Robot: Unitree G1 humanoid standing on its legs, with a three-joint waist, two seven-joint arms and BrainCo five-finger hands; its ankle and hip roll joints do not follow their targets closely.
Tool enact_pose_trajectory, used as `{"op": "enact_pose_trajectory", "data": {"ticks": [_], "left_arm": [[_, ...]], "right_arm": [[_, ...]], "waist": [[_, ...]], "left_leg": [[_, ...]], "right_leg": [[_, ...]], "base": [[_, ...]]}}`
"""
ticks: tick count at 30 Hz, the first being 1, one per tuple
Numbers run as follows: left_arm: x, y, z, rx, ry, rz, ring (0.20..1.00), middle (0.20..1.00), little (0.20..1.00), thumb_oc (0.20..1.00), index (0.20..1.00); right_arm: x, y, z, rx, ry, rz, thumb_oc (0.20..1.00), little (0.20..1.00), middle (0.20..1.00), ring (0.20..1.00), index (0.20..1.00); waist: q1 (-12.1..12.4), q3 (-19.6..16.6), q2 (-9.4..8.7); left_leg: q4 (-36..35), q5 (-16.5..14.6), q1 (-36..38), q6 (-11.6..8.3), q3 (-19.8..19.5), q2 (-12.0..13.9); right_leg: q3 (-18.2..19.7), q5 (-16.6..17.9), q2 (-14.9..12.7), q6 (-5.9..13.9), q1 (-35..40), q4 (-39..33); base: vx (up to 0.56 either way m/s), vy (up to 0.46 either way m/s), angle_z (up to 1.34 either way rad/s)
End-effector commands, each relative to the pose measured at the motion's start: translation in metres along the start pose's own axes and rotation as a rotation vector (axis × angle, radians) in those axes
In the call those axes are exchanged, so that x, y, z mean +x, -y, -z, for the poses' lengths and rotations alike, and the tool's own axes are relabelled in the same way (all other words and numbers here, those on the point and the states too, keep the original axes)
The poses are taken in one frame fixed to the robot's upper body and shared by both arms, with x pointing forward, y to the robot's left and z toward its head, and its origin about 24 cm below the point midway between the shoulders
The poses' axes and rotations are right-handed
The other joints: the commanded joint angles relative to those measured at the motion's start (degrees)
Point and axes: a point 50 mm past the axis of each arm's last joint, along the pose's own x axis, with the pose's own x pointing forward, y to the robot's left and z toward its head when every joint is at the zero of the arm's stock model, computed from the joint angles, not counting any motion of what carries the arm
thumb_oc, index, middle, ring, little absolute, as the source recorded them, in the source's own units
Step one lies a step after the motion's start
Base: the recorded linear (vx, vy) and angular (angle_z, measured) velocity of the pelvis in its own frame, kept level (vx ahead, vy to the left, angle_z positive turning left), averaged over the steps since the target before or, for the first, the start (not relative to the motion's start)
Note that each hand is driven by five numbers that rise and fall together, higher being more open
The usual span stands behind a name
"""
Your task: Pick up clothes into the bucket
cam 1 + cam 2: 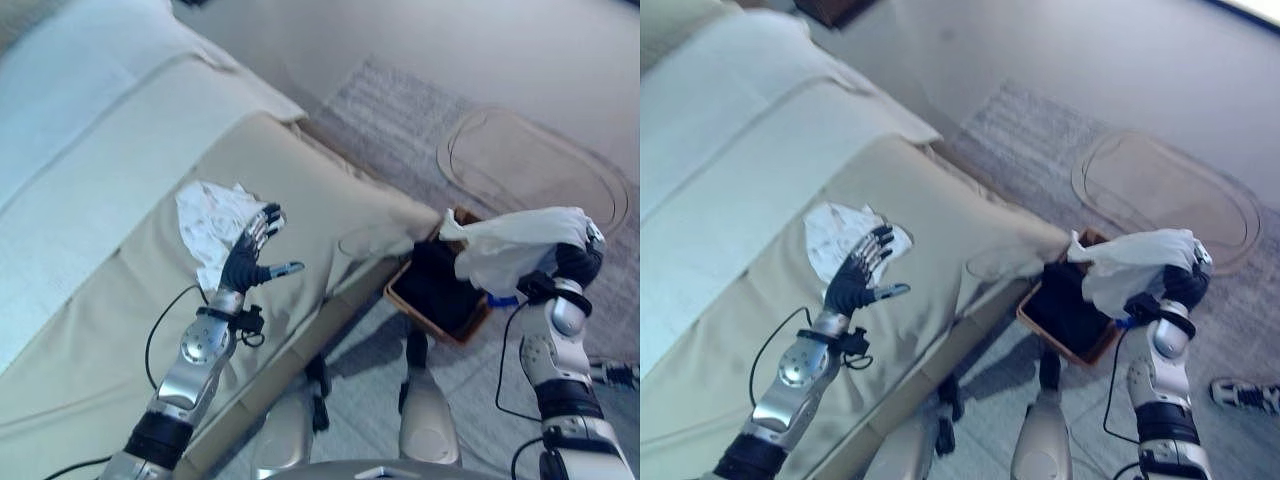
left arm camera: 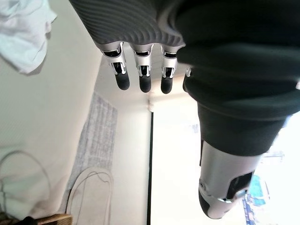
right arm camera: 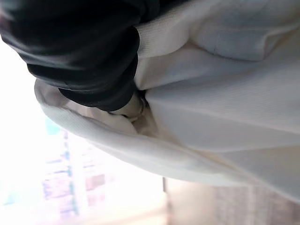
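The right hand (image 1: 578,258) is raised above the floor, clenched on a white cloth (image 1: 515,245). In the right wrist view the cloth (image 3: 220,93) is bunched against the dark cover, folds wrapping round the one finger that shows. The cloth hangs from the hand toward the robot's left, its loose end draped over the far corner of the bucket (image 1: 432,318).

The bucket is a brown box with a dark lining, standing on the floor just beside the edge of the bed (image 1: 90,330). Dark cloth (image 1: 437,280) lies inside it.

The left hand (image 1: 252,252) is held over the bed, released, fingers straight and spread, thumb out to the side, grasping nothing. Its fingertips (image 2: 142,84) reach toward a second cloth (image 1: 212,222), white with a faint pattern, which lies crumpled on the beige bedcover. From the head views the fingertips overlap that cloth's edge, but they do not touch it.

A paler blanket (image 1: 80,120) covers the far part of the bed. On the floor past the bucket lies a grey rug (image 1: 400,125), and on it a beige oval mat. A shoe (image 1: 1245,395) shows on the floor near the right arm.
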Motion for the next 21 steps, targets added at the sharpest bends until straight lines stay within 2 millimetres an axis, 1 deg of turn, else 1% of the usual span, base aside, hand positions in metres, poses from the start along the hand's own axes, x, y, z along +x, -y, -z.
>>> {"op": "enact_pose_trajectory", "data": {"ticks": [1, 3, 4, 5, 6, 7, 10, 11, 12, 13, 14, 15, 16, 17, 19, 21], "left_arm": [[0.001, -0.002, -0.036, 0.070, 0.206, -0.028, 1.000, 1.000, 1.000, 1.000, 1.000], [0.002, -0.002, -0.038, 0.063, 0.217, -0.034, 1.000, 1.000, 1.000, 1.000, 1.000], [0.002, -0.002, -0.041, 0.042, 0.231, -0.055, 1.000, 1.000, 1.000, 1.000, 1.000], [0.002, -0.002, -0.041, 0.042, 0.232, -0.056, 1.000, 1.000, 1.000, 1.000, 1.000], [0.001, -0.004, -0.045, 0.023, 0.246, -0.075, 1.000, 1.000, 1.000, 1.000, 1.000], [0.001, -0.004, -0.045, 0.022, 0.247, -0.076, 1.000, 1.000, 1.000, 1.000, 1.000], [0.001, -0.005, -0.053, -0.041, 0.279, -0.110, 1.000, 1.000, 1.000, 1.000, 1.000], [0.001, -0.005, -0.057, -0.074, 0.298, -0.136, 1.000, 1.000, 1.000, 1.000, 1.000], [0.001, -0.005, -0.058, -0.075, 0.300, -0.136, 1.000, 1.000, 1.000, 1.000, 1.000], [0.002, -0.003, -0.059, -0.081, 0.303, -0.134, 1.000, 1.000, 1.000, 1.000, 1.000], [0.001, -0.003, -0.061, -0.080, 0.312, -0.132, 1.000, 1.000, 1.000, 1.000, 1.000], [-0.001, -0.003, -0.062, -0.084, 0.316, -0.131, 1.000, 1.000, 1.000, 1.000, 1.000], [-0.001, -0.003, -0.063, -0.085, 0.317, -0.133, 1.000, 1.000, 1.000, 1.000, 1.000], [-0.001, -0.002, -0.061, -0.080, 0.305, -0.126, 1.000, 1.000, 1.000, 1.000, 1.000], [0.000, -0.001, -0.062, -0.085, 0.308, -0.125, 1.000, 1.000, 1.000, 1.000, 1.000], [0.001, 0.000, -0.061, -0.096, 0.303, -0.123, 1.000, 1.000, 1.000, 1.000, 1.000]], "right_arm": [[0.014, -0.017, -0.032, 0.075, 0.163, 0.002, 0.200, 0.200, 0.200, 0.200, 0.200], [0.015, -0.020, -0.033, 0.076, 0.165, 0.007, 0.200, 0.200, 0.200, 0.200, 0.200], [0.022, -0.024, -0.038, 0.086, 0.176, 0.026, 0.200, 0.200, 0.200, 0.200, 0.200], [0.023, -0.025, -0.038, 0.086, 0.177, 0.025, 0.200, 0.200, 0.200, 0.200, 0.200], [0.031, -0.028, -0.043, 0.081, 0.185, 0.044, 0.200, 0.200, 0.200, 0.200, 0.200], [0.031, -0.028, -0.044, 0.081, 0.186, 0.043, 0.200, 0.200, 0.200, 0.200, 0.200], [0.045, -0.031, -0.054, 0.063, 0.208, 0.076, 0.200, 0.200, 0.200, 0.200, 0.200], [0.048, -0.027, -0.058, 0.071, 0.217, 0.118, 0.200, 0.200, 0.200, 0.200, 0.200], [0.049, -0.027, -0.058, 0.072, 0.219, 0.118, 0.200, 0.200, 0.200, 0.200, 0.200], [0.054, -0.023, -0.058, 0.075, 0.202, 0.150, 0.200, 0.200, 0.200, 0.200, 0.200], [0.060, -0.023, -0.061, 0.067, 0.202, 0.161, 0.200, 0.200, 0.200, 0.200, 0.200], [0.068, -0.021, -0.064, 0.026, 0.186, 0.168, 0.200, 0.200, 0.200, 0.200, 0.200], [0.069, -0.022, -0.064, 0.026, 0.186, 0.166, 0.200, 0.200, 0.200, 0.200, 0.200], [0.078, -0.020, -0.070, -0.033, 0.179, 0.173, 0.200, 0.200, 0.200, 0.200, 0.200], [0.083, -0.021, -0.075, -0.052, 0.177, 0.168, 0.200, 0.200, 0.200, 0.200, 0.200], [0.092, -0.024, -0.088, -0.093, 0.197, 0.164, 0.200, 0.200, 0.200, 0.200, 0.200]], "waist": [[0.6, -0.1, -2.19], [0.6, 0.0, -2.04], [0.9, 0.8, -1.84], [0.9, 0.7, -1.81], [1.3, 1.4, -1.60], [1.3, 1.2, -1.55], [1.7, 2.1, -1.12], [2.0, 2.7, -0.69], [2.0, 2.5, -0.58], [2.3, 2.6, -0.38], [2.5, 2.7, -0.06], [2.8, 2.8, 0.26], [2.8, 2.7, 0.29], [3.2, 2.7, 0.55], [3.3, 2.6, 0.74], [3.5, 2.6, 0.96]], "left_leg": [[14.7, -8.3, -7.7, 0.30, -4.0, 3.0], [17.2, -9.4, -10.2, 0.22, -4.2, 3.4], [20.4, -10.5, -13.6, 0.40, -4.6, 3.8], [20.8, -10.6, -14.1, 0.40, -4.6, 3.8], [23.8, -11.5, -17.7, 0.61, -4.6, 4.2], [24.3, -11.7, -18.3, 0.61, -4.6, 4.3], [29.6, -12.9, -24.3, 1.19, -6.0, 4.1], [33.8, -15.9, -27.2, 1.25, -7.7, 3.9], [34.4, -16.2, -27.8, 1.24, -7.8, 4.0], [35.9, -16.7, -29.6, 1.25, -8.0, 3.9], [36.9, -17.0, -31.2, 1.25, -8.1, 3.8], [38.0, -17.0, -33.7, 1.09, -8.1, 3.6], [38.2, -17.1, -34.0, 1.09, -8.1, 3.6], [38.3, -16.8, -35.8, 1.00, -7.9, 3.4], [38.0, -16.6, -36.7, 0.99, -7.5, 3.4], [37.5, -16.1, -37.9, 0.97, -7.1, 3.3]], "right_leg": [[0.3, -0.4, -3.0, 2.08, -5.8, 7.6], [0.6, -1.5, -2.8, 1.94, -8.2, 9.9], [1.1, -2.5, -2.6, 1.49, -11.9, 13.2], [1.2, -2.6, -2.6, 1.48, -12.3, 13.5], [1.8, -3.3, -2.3, 1.10, -16.0, 16.4], [1.9, -3.5, -2.3, 1.09, -16.6, 16.8], [2.9, -5.0, -1.6, 0.16, -21.9, 21.5], [3.7, -8.0, -1.1, -0.01, -24.8, 26.3], [3.7, -8.3, -1.1, -0.01, -25.4, 26.8], [3.6, -8.7, -1.3, -0.09, -26.9, 28.2], [3.9, -9.0, -1.4, -0.21, -28.7, 29.5], [4.4, -9.0, -1.8, -0.28, -31.3, 30.8], [4.4, -9.1, -1.8, -0.28, -31.6, 30.9], [4.9, -8.7, -2.1, -0.26, -33.8, 31.4], [5.2, -8.5, -2.1, -0.19, -34.9, 31.3], [5.6, -8.0, -2.4, -0.09, -36.4, 31.0]], "base": [[-0.11, -0.027, 0.06], [-0.08, -0.023, 0.01], [-0.05, -0.008, 0.01], [-0.13, -0.010, 0.04], [-0.06, -0.002, -0.01], [-0.09, -0.011, -0.07], [-0.06, -0.036, -0.06], [0.03, -0.020, 0.04], [0.03, -0.019, 0.05], [0.00, 0.000, 0.00], [-0.07, -0.002, 0.02], [-0.05, 0.006, 0.02], [-0.06, 0.027, 0.08], [-0.03, 0.034, 0.05], [-0.02, 0.017, 0.02], [-0.01, 0.019, 0.00]]}}
